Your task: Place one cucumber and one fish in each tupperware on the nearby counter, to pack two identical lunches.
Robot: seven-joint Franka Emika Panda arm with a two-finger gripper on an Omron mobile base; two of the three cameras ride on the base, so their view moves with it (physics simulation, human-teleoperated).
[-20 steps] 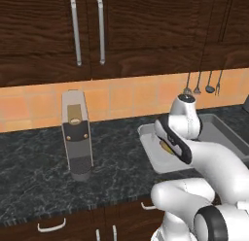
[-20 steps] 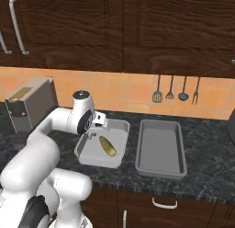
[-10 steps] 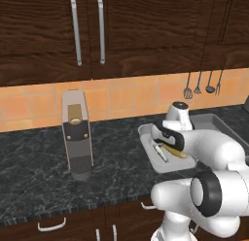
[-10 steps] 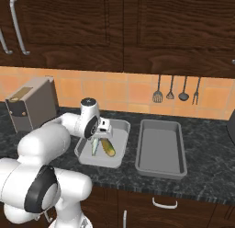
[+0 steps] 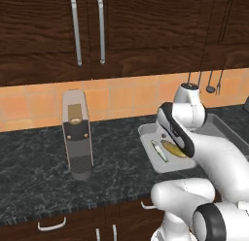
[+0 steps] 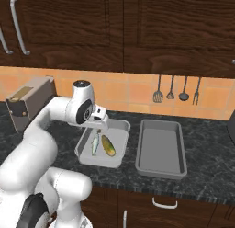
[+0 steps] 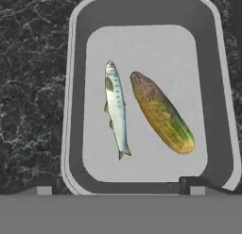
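Observation:
One light-grey tupperware (image 7: 75, 87) holds a silvery fish (image 7: 116, 115) and a yellow-green cucumber (image 7: 161, 112) lying side by side, not touching. My gripper (image 7: 120, 189) hangs just above this tray, open, its fingertips (image 7: 44, 189) spread wide with nothing between them. In the right base view the fish (image 6: 95, 144) and cucumber (image 6: 109, 145) lie in the left tupperware (image 6: 125, 130) under my hand (image 6: 98, 120). The second tupperware (image 6: 160, 149) stands to its right, bare inside. From the left base view the fish (image 5: 159, 151) and cucumber (image 5: 174, 149) show beside my forearm.
The trays rest on a dark speckled counter (image 5: 34, 172). A silver toaster (image 5: 77, 133) stands to the left on it. Kitchen utensils (image 6: 176, 89) hang on the orange tiled wall behind the trays. Dark wooden cabinets run overhead.
The jaws went from shut to wide open. The fish left the gripper and now lies in the tray beside the cucumber. The hand sits slightly higher.

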